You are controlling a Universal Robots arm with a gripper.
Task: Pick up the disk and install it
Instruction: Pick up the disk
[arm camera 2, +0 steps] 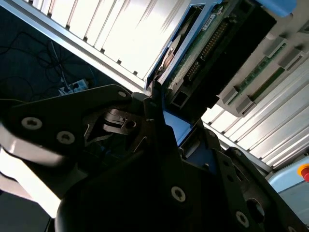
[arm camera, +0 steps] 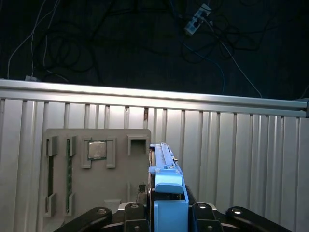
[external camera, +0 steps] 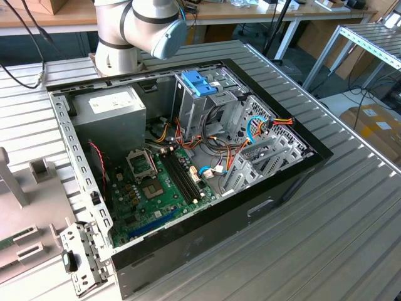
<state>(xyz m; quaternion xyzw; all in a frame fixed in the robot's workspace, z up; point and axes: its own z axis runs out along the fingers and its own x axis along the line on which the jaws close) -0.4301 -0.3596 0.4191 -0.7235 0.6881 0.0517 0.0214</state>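
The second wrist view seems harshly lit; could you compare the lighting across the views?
Second wrist view: glare washes out the table, the gripper is in deep shadow. First wrist view: table evenly lit, floor beyond nearly black. Exterior view: even light.

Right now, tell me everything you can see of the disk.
The disk stands on edge: a thin metal slab with a blue plastic rail at the gripper's end. In the second wrist view its green circuit board and pin connector show. The gripper appears clamped on the rail, beside the grey parts holder.
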